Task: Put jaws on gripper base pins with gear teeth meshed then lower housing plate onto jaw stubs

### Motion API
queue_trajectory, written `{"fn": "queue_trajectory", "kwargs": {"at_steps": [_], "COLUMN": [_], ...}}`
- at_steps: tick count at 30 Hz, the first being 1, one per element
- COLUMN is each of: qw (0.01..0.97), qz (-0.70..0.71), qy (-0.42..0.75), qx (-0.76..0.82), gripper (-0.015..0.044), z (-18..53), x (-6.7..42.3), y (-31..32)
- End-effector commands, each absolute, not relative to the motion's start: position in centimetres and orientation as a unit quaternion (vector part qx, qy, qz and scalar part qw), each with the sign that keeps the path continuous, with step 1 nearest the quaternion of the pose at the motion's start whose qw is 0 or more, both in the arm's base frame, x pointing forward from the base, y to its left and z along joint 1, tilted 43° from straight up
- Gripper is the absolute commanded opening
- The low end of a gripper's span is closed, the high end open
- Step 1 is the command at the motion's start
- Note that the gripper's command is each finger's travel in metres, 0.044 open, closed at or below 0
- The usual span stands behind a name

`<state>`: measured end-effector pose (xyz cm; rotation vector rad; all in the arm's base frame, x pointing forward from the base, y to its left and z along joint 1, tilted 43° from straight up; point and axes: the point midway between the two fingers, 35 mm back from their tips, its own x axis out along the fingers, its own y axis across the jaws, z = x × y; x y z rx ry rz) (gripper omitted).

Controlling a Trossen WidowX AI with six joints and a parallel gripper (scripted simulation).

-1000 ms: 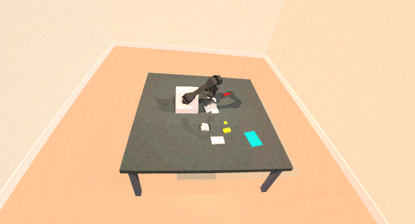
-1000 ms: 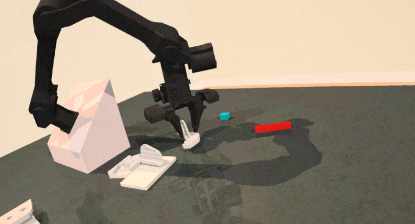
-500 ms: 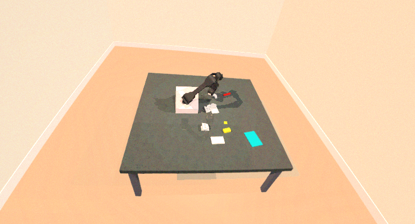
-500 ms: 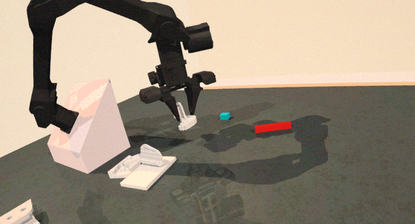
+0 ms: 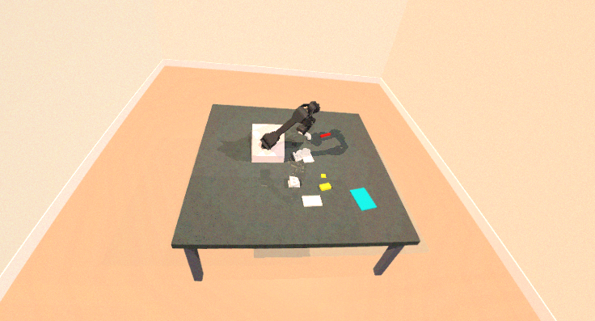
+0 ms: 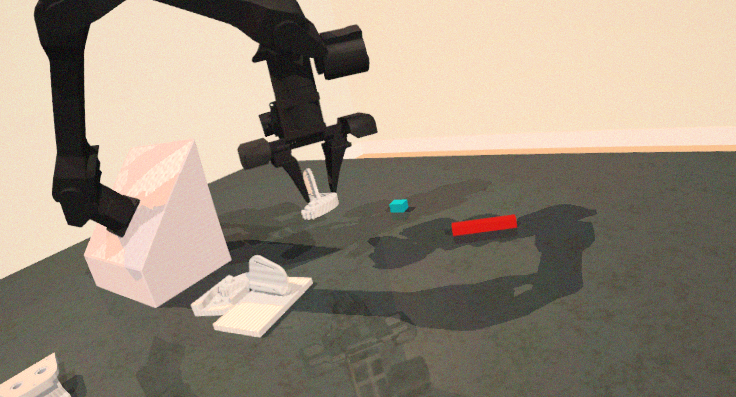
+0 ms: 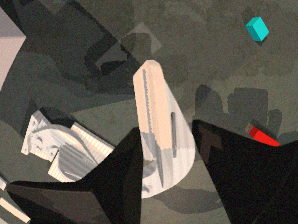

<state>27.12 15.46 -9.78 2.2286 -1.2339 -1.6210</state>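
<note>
My gripper (image 5: 305,133) (image 6: 322,198) (image 7: 166,129) is shut on a white jaw (image 6: 322,205) (image 7: 157,107) and holds it above the table. The jaw's long finger points up between my fingertips, and its toothed end hangs lowest. The white gripper base (image 5: 308,158) (image 6: 252,318) lies on the table beside the wedge block. The other white jaw (image 6: 267,277) (image 7: 75,159) stands up at the base; whether it sits on a pin cannot be told. The white housing plate (image 5: 293,182) (image 6: 28,378), with two holes, lies apart, nearer the table's front.
A pale wedge block (image 5: 267,158) (image 6: 190,235) (image 7: 7,50) stands beside the arm's foot. A red bar (image 5: 325,134) (image 6: 483,225) (image 7: 265,137) and a cyan block (image 6: 398,205) (image 7: 256,30) lie beyond the held jaw. Two yellow blocks, a white rectangle (image 5: 312,200) and a cyan rectangle (image 5: 363,199) lie nearer the front.
</note>
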Motion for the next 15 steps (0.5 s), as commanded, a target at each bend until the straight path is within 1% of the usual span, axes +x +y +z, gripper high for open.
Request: {"fn": "queue_trajectory", "kwargs": {"at_steps": [1,15], "qw": [0.034,-0.089], "qz": [-0.521,-0.442], "qy": [-0.428,-0.509], "qx": [0.738,0.733], "gripper": [0.0134,0.0134], "z": [-9.3,-7.6], "x": [26.9,26.0], "y": [15.1,13.6]}}
